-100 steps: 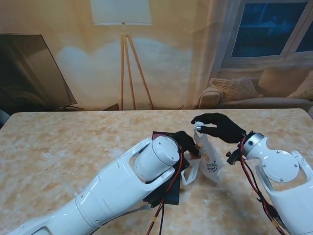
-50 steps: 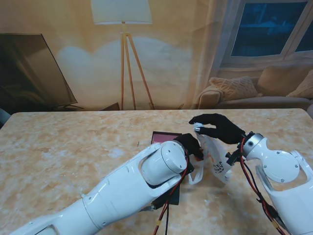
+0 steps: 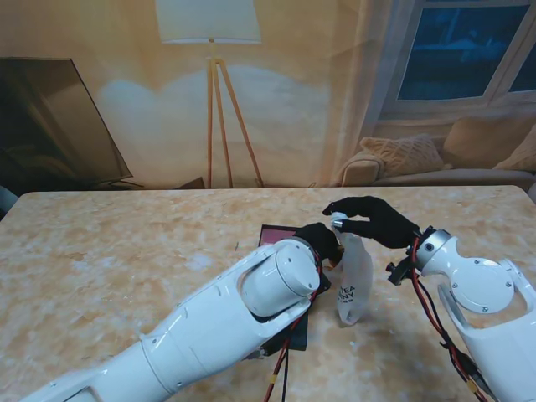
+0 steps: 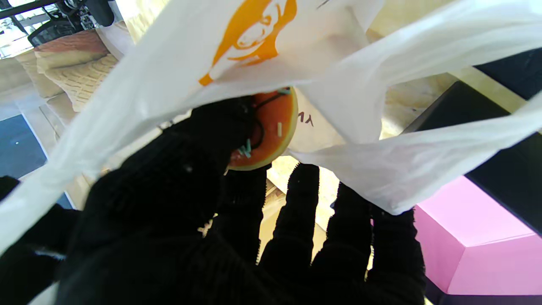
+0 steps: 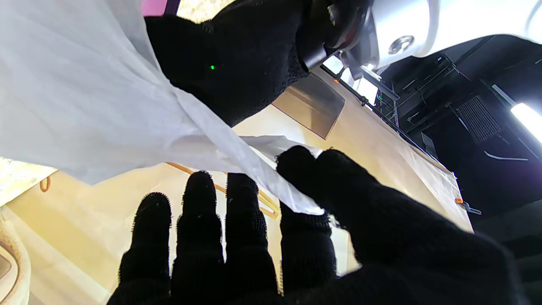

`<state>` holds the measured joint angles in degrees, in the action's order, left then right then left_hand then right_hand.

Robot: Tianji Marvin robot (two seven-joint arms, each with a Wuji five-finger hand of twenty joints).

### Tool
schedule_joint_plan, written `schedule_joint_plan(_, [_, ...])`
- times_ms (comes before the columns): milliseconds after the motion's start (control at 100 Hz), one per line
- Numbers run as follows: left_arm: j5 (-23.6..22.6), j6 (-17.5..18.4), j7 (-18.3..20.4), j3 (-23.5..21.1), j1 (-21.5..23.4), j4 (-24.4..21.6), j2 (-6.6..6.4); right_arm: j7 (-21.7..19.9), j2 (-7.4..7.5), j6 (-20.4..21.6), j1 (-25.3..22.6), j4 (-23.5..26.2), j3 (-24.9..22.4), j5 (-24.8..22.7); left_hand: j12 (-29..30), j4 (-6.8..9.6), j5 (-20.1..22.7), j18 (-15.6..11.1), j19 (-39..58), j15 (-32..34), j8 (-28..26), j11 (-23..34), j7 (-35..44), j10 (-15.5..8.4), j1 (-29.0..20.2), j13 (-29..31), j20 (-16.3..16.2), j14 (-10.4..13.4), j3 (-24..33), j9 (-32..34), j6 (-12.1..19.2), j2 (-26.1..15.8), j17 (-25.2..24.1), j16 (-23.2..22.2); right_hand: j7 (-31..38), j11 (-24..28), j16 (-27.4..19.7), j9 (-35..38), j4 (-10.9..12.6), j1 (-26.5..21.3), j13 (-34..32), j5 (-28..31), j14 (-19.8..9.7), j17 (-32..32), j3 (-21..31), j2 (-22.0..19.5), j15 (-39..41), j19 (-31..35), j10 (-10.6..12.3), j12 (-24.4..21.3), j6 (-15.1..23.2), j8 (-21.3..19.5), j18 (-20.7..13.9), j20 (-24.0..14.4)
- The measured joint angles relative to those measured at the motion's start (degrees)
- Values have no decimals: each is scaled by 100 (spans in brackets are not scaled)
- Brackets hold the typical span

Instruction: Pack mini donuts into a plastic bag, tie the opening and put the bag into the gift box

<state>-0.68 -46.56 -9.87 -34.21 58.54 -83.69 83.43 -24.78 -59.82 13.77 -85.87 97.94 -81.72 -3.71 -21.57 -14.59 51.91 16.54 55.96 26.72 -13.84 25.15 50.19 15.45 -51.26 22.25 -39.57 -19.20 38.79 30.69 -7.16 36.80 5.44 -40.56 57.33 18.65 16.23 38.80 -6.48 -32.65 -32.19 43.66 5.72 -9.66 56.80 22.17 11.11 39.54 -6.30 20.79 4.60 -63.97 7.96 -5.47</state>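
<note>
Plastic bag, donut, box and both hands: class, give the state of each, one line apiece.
Plastic bag: hanging, held up by its handle.
Donut: held at the bag's mouth.
Gift box: open.
Left hand: holding the donut.
Right hand: pinching the bag handle.

The left arm (image 3: 251,310) hides most of the gift box (image 3: 280,234) in the stand view; black fingers (image 4: 220,140) half cover the donut (image 4: 271,127), and the bag's print (image 3: 347,294) is only partly readable.

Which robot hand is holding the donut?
The left robot hand holds the orange-iced mini donut with sprinkles, at the white plastic bag. The right robot hand only pinches the bag's top edge.
</note>
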Motion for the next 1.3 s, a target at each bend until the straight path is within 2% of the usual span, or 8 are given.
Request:
schedule_joint_plan(160, [82,-83,114,49,-46,64,22,50,-3,-2,13,-5,19,23,0,0,-16,0,0,0,0,-37,-110,23,-2,0,0,-1,-58,0,-112,-69,-7,-1,0,8,0,0,-1,0,-46,0,0,-23,0,0,14,2,9,0,0,0,-2,0])
schedule_joint_plan(310, [79,-76,507,133,-125,57,-76,86,-9,0,9,-4,4,31,66,2,-151,4,-116,-79,-440,-279,-1230,209,115,-122,0,-66,-168,-198,-429,-467,-130,-1,0,67,0,2,-1,0,-80,0,0,-28,0,0,60,12,21,0,0,0,-4,0])
schedule_joint_plan(390, [117,-78,559,133,-133,27,-133,99,-13,-9,3,1,-19,30,66,206,-192,4,-210,-161,-661,-449,-1933,316,536,-313,0,-102,64,-352,-614,-784,-226,-1,0,70,0,3,-1,0,-87,0,0,-35,0,0,60,12,23,0,0,0,-8,0])
schedule_joint_plan(450, [147,-80,602,133,-141,-10,-177,112,-17,-17,-1,3,-37,19,66,480,-303,2,-252,-162,-668,-474,-2391,381,780,-299,0,-115,249,-420,-711,-928,-252,5,0,74,0,4,-1,0,-95,0,0,-59,0,0,61,36,24,0,0,0,-10,0])
schedule_joint_plan(620, [62,60,777,163,-168,-109,-306,189,-30,-28,-52,27,-116,-3,71,544,-651,-4,-446,-310,-666,-703,-3011,445,987,-537,0,-141,301,-631,-753,-1046,-361,41,0,141,0,6,-1,0,-101,0,0,-78,0,0,76,58,36,38,0,0,-12,0])
schedule_joint_plan(990, [-26,115,837,70,-169,-263,-429,286,-51,-100,-119,99,-151,44,67,545,-879,-9,-546,-370,-671,-760,-3394,505,1053,-574,1,-142,287,-703,-769,-1198,-367,91,0,229,0,130,-1,0,-158,0,-10,-133,0,0,200,63,98,79,0,0,-32,0])
schedule_joint_plan(1140, [-419,430,702,-41,-77,-356,-513,408,-70,-102,-154,120,-176,10,-155,604,-866,-54,-431,-147,-1049,-541,-3158,506,1028,-470,1,-143,158,-703,-769,-1393,-234,-14,0,246,0,182,-1,0,-164,0,-11,-145,0,0,200,69,109,180,0,0,-53,0])
schedule_joint_plan(1300, [-337,291,713,-212,21,-605,-621,462,-87,-168,-160,146,-176,-12,-161,604,-873,-62,-424,-140,-1087,-538,-3149,513,973,-470,1,-143,157,-703,-769,-1381,-233,-16,0,250,0,182,-1,0,-220,0,-21,-166,0,0,209,121,110,199,0,0,-54,0])
